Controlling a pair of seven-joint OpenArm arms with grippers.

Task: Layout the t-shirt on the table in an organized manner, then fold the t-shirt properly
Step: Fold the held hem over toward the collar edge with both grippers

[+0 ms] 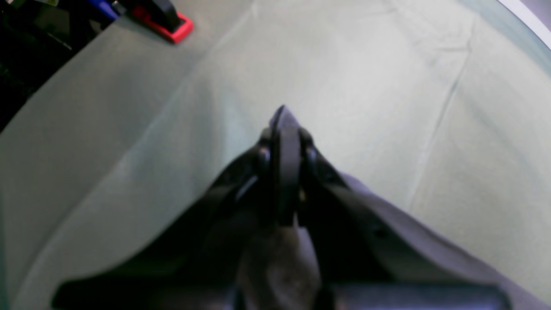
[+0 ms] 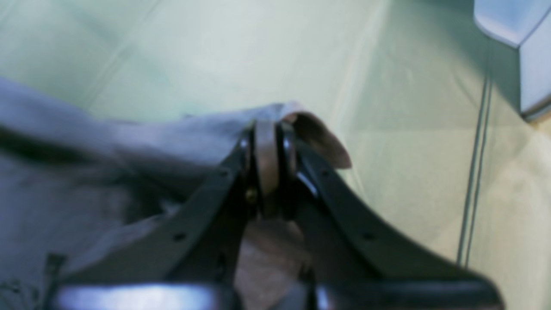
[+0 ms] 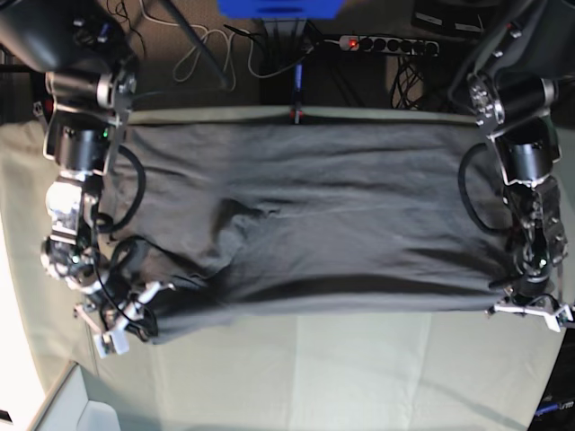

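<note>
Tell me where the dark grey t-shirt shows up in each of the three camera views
Left wrist: the t-shirt fills the bottom right, pinched in the shut left gripper.
Right wrist: it covers the left half, an edge clamped in the shut right gripper.
Base: it spreads across the middle, between both arms.
Shared landmark: the pale green table cloth under the shirt.
</note>
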